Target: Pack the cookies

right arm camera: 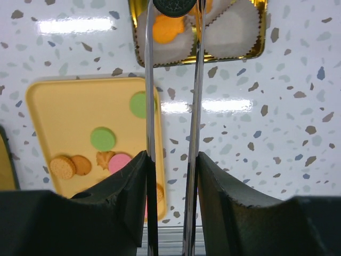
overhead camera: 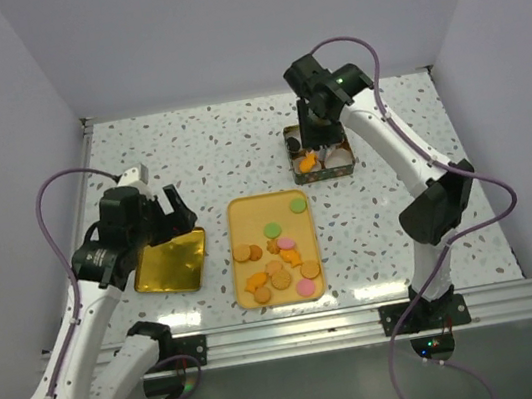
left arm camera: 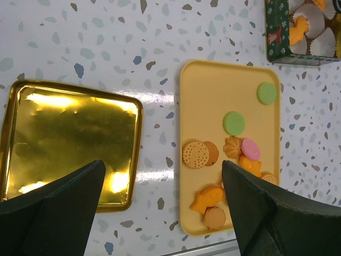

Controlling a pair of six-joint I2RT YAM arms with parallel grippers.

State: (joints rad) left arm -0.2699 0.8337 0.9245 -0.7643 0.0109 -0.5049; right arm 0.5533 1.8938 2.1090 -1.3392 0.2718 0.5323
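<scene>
Several cookies [overhead camera: 275, 259] in orange, tan, pink and green lie on a yellow tray [overhead camera: 247, 207]; they also show in the left wrist view [left arm camera: 234, 124]. My right gripper [overhead camera: 320, 125] [right arm camera: 171, 157] is shut on metal tongs [right arm camera: 149, 80], whose tips pinch a black cookie [right arm camera: 175, 6] above the open tin [overhead camera: 321, 162]. An orange cookie [right arm camera: 166, 29] lies in a white paper cup in the tin [right arm camera: 256, 53]. My left gripper [overhead camera: 162, 216] [left arm camera: 162, 170] is open and empty, hovering between the gold lid and the tray.
A gold tin lid [overhead camera: 170, 263] [left arm camera: 69, 138] lies upside down left of the yellow tray [left arm camera: 208, 90]. The tin holds white paper cups [right arm camera: 234, 29]. A metal rail runs along the table's near edge.
</scene>
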